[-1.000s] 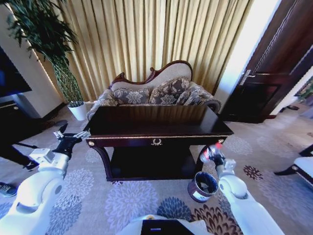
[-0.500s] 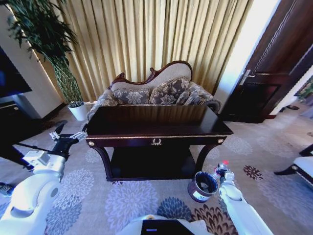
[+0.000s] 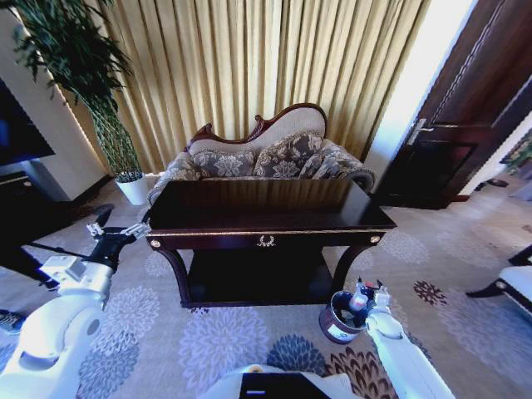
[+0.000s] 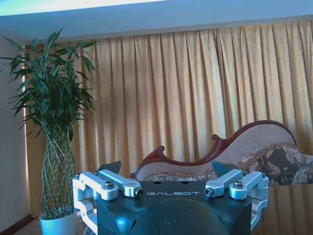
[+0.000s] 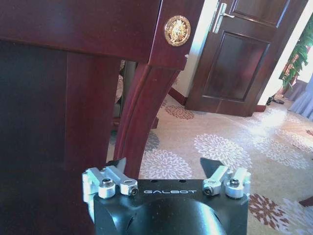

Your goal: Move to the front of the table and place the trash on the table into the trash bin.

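The dark glossy table [image 3: 266, 218] stands straight ahead, its top bare. The round dark trash bin [image 3: 343, 317] sits on the carpet by the table's front right leg [image 5: 142, 107]. My right gripper [image 3: 366, 296] hangs low over the bin's right rim. In the right wrist view this gripper [image 5: 164, 166] is open with nothing between its fingers. A small red and white speck shows beside it at the bin's mouth; I cannot tell whether it is trash. My left gripper [image 3: 116, 238] [image 4: 165, 169] is open and empty, held off the table's front left corner.
A carved-back patterned sofa [image 3: 262, 154] stands behind the table before gold curtains. A tall plant in a white pot [image 3: 131, 188] is at the back left. A dark door [image 3: 465, 125] is at the right, and a dark chair's edge [image 3: 511, 283] at the far right.
My right gripper came down from beside the table's right corner to the bin's mouth. It held a red-capped bottle earlier; now its fingers are open and empty. The left arm barely moved.
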